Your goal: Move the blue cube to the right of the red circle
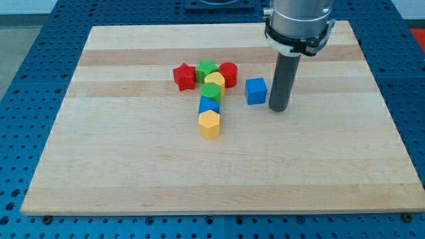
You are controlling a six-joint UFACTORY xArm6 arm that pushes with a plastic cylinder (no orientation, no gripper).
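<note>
Grey metal collar (297, 20), black clamp ring — straight dark rod (283, 76)

My tip (278, 108) rests low, the rod standing upright beneath its grey collar

You're looking at a pale wooden worktop (133, 172), smooth with visible grain bands. The blue cube (255, 91) and red circle (228, 74) look like matt plastic. The rod (280, 79) looks dark and matt beneath a silvery metal collar (297, 20).

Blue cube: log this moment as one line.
blue cube: right of red circle, apart | my tip: just right of cube, gap unclear | cluster: untouched on wooden board
</note>
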